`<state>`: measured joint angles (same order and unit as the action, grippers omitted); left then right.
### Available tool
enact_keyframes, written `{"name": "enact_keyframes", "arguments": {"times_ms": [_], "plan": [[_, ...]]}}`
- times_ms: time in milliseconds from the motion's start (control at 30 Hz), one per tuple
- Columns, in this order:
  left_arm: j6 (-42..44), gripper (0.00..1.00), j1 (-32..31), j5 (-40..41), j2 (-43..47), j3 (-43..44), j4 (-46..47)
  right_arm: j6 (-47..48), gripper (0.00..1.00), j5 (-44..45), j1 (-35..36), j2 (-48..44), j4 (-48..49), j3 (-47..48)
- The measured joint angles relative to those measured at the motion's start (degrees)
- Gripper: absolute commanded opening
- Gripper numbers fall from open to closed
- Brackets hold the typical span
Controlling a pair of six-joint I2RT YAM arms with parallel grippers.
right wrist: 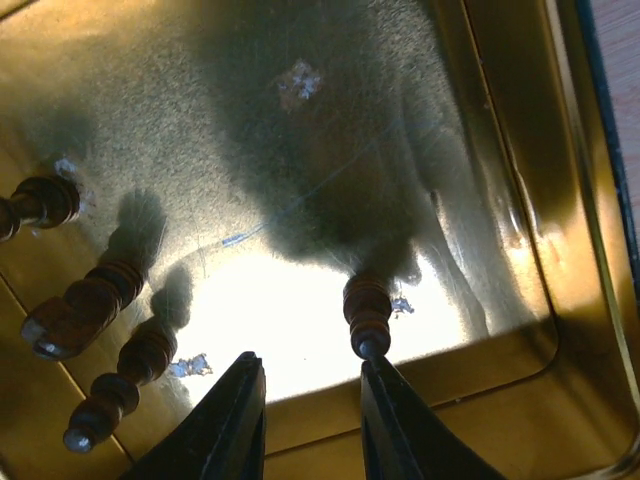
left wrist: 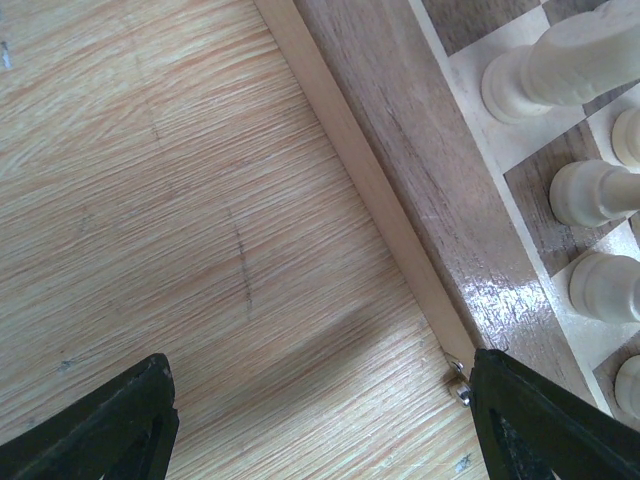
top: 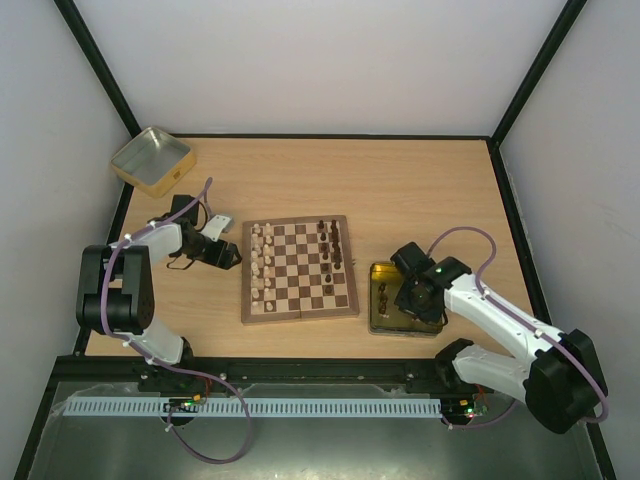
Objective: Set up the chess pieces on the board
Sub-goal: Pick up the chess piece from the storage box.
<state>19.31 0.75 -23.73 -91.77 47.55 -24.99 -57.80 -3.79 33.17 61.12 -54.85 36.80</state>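
Note:
The board lies mid-table with cream pieces in its left columns and dark pieces at its right. My left gripper is open and empty just left of the board's rim; cream pieces show at the right of the left wrist view. My right gripper is open over the gold tin. In the right wrist view a dark piece stands at the tip of the right finger, not between the fingers. Three more dark pieces stand at the tin's left.
A second gold tin sits at the far left corner. The tin's wall rises around the right gripper. Black frame rails border the table.

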Motion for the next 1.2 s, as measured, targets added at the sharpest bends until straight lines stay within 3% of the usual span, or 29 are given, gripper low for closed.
{"name": "enact_keyframes", "arguments": {"times_ms": [100, 200, 633, 900, 1200], "plan": [[0.0, 0.8, 0.0, 0.0, 0.0, 0.0, 0.0, 0.59, 0.26, -0.57, -1.7, 0.0, 0.96, -0.48], [0.0, 0.8, 0.0, 0.02, 0.0, 0.0, 0.0, 1.14, 0.33, -0.83, -3.37, 0.0, 1.33, -1.27], [0.0, 0.8, 0.0, 0.04, -0.09, 0.0, 0.0, 2.36, 0.33, -2.54, -4.28, 0.2, 2.95, -3.87], [0.0, 0.8, 0.0, 0.26, -0.09, 0.0, 0.0, 3.1, 0.09, -2.29, -4.33, 1.33, 4.7, -4.83], [0.0, 0.8, 0.0, 0.31, -0.09, 0.0, 0.0, 4.57, 0.04, 0.46, -4.35, 1.99, 3.8, -2.25]]}}
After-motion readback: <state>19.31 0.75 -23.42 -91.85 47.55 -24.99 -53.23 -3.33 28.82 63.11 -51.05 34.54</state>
